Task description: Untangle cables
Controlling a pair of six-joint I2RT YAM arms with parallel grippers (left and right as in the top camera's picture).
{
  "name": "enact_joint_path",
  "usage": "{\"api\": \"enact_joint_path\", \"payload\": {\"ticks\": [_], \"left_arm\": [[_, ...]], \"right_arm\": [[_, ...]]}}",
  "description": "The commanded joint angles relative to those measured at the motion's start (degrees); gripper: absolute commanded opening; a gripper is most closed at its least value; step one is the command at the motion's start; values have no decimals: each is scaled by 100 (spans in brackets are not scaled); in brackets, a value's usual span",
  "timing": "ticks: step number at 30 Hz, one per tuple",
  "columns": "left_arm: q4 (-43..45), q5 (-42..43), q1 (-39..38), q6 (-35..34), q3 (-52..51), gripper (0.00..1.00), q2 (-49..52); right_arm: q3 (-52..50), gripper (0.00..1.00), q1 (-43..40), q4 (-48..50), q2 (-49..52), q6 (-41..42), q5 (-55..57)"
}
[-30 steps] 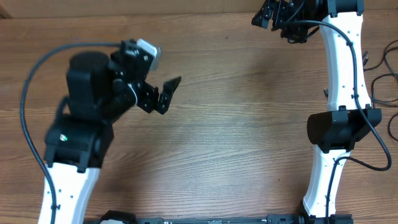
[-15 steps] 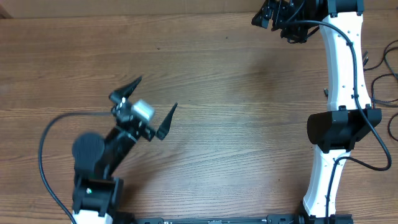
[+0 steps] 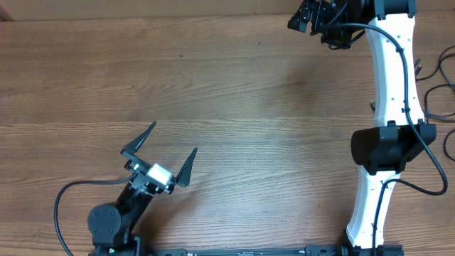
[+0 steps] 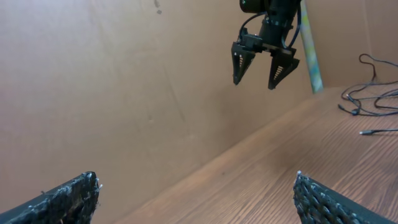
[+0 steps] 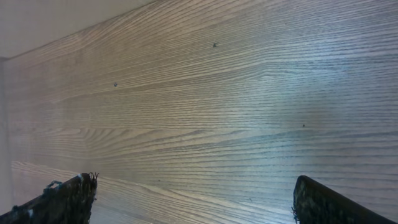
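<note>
L gripper (image 3: pixel 170 142) is held well above the wood table (image 3: pixel 256 107) at approx 8 o'clock in the overhead view. Its jaws are spread wide w/ nothing between them, tips aimed toward 1 o'clock. In the L wrist view both finger tips frame bare wood and a brown wall.

R gripper (image 3: pixel 306 20) is up at 1 o'clock by the far edge, on the white R arm (image 3: pixel 391 78), which runs from 5 o'clock up the right side. From the L wrist cam the R gripper (image 4: pixel 255 81) hangs clear above the tabletop, fingers apart and empty. The R wrist view shows only wood grain between its pads.

Cables (image 4: pixel 367 94) are thin black loose strands on the table at the far right edge, approx 3 o'clock overhead (image 3: pixel 435 91) – beyond the R arm, well apart from both grippers. One small plug end (image 4: pixel 373 132) lies alone nearby.
</note>
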Motion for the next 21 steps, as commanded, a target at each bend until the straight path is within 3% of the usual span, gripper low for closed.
{"api": "enact_joint_path", "payload": {"ticks": [1, 7, 13, 21], "left_arm": [[26, 87, 98, 107, -374, 100, -476], [28, -2, 149, 109, -898, 99, -1161], [-581, -299, 219, 33, -892, 100, -1556], [-1895, -1856, 227, -1141, -892, 100, -2164]], "right_arm": [[-2, 100, 11, 7, 0, 2, -26], [-2, 100, 11, 7, 0, 2, -26], [-2, 100, 11, 7, 0, 2, -26], [-2, 100, 13, 7, 0, 2, -26]]}}
